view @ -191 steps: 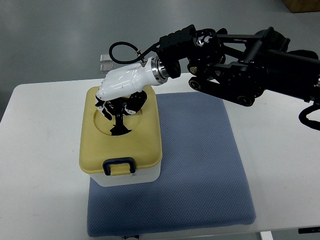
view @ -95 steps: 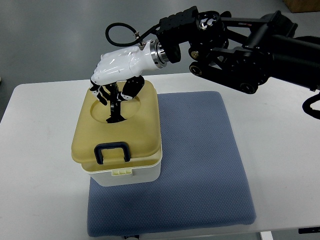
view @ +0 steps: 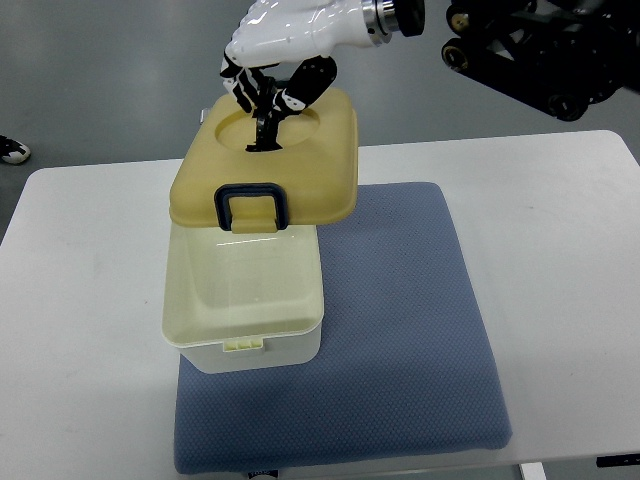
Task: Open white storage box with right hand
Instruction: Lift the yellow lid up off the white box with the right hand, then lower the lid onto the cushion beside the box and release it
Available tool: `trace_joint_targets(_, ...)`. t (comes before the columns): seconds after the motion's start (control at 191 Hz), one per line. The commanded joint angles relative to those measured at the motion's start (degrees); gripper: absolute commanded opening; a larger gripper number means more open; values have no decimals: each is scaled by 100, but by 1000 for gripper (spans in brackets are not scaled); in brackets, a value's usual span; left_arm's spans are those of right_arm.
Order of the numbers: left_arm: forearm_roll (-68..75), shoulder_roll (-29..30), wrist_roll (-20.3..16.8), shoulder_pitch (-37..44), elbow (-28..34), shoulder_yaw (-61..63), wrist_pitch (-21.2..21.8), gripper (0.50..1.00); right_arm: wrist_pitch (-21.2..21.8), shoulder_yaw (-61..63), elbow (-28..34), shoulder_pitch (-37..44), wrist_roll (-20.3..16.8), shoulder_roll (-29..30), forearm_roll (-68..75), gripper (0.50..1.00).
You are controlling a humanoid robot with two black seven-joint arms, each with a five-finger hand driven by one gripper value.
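Observation:
The white storage box stands on the left part of a blue mat, its inside showing and nothing visible in it. Its yellow lid hangs tilted above the box's far side, the dark front latch facing me. My right hand, white with black fingers, reaches in from the upper right and is shut on the lid's black top handle in the round recess. The left arm does not show.
The mat lies on a white table; grey floor lies beyond its far edge. The right arm's black links cross the top right. A shoe tip shows at the left edge.
The right hand has risen and pulled away from me with the lid's handle in its fingers; the lid has come off the box, and the box's inside has come into view.

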Motion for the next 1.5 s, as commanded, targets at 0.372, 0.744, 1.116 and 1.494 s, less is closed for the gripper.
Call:
trace_joint_targets(0.372,0,0,1,0,0,0,0,1000,-727,-789,76,-32,84,-821,-16,500)
trace_joint_targets(0.744,0,0,1,0,0,0,0,1000,-1237,-1228,-21,-516,75,-1102,-60,500)
trace_joint_targets(1.116,0,0,1,0,0,0,0,1000,-1597,-1237,-522,-1140,75,-1111,-130,500)
trace_joint_targets(1.494,0,0,1,0,0,0,0,1000,-1738,-1228,-900,-1658,93,-935,-130,500)
